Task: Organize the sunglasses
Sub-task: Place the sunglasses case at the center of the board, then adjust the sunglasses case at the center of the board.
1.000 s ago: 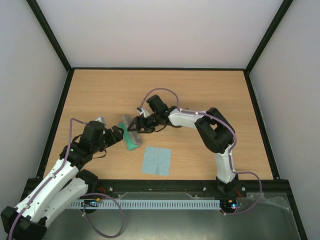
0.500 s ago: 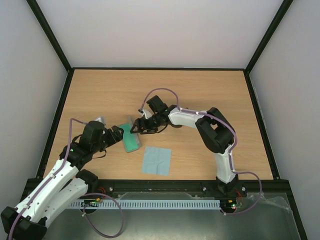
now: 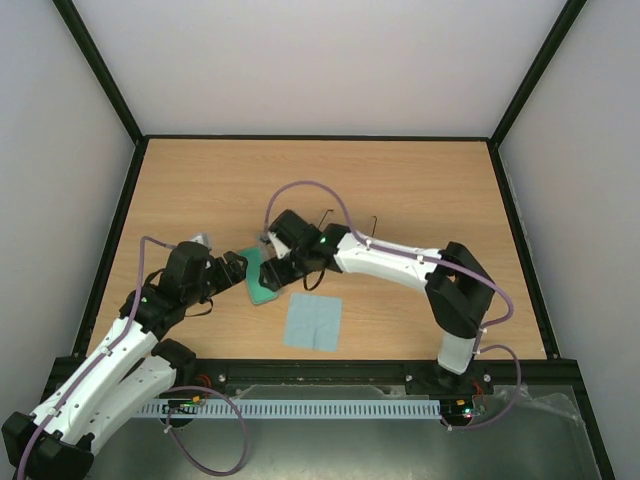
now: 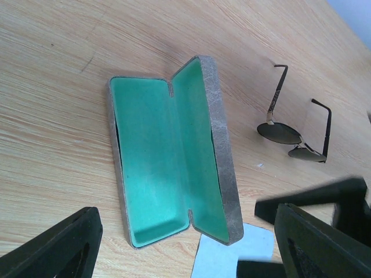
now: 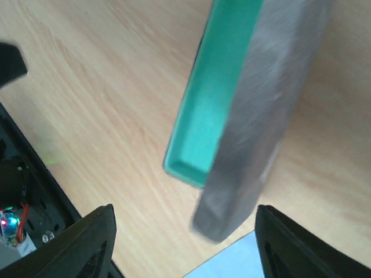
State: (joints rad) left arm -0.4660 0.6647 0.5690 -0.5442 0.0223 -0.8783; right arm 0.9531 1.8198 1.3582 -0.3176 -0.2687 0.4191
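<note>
The sunglasses (image 4: 293, 136) lie on the table with their temple arms unfolded, to the right of the case and apart from both grippers. In the top view only their thin temple arms (image 3: 330, 215) show behind the right arm. The grey case (image 4: 168, 156) lies open, its green lining up. My left gripper (image 4: 185, 255) hovers open at the case's near-left side. My right gripper (image 5: 185, 249) is open over the case's near end (image 5: 255, 145), gripping nothing. In the top view the case (image 3: 258, 280) sits between the left gripper (image 3: 236, 268) and the right gripper (image 3: 278, 272).
A light blue cloth (image 3: 312, 321) lies flat just right of the case's near end, also seen as the cloth (image 4: 235, 258) in the left wrist view. A black frame rail (image 3: 300, 370) runs along the table's near edge.
My right arm has swung left and nearer, bringing its gripper over the case's near end; the sunglasses' arms now show behind it. The left arm has not moved.
</note>
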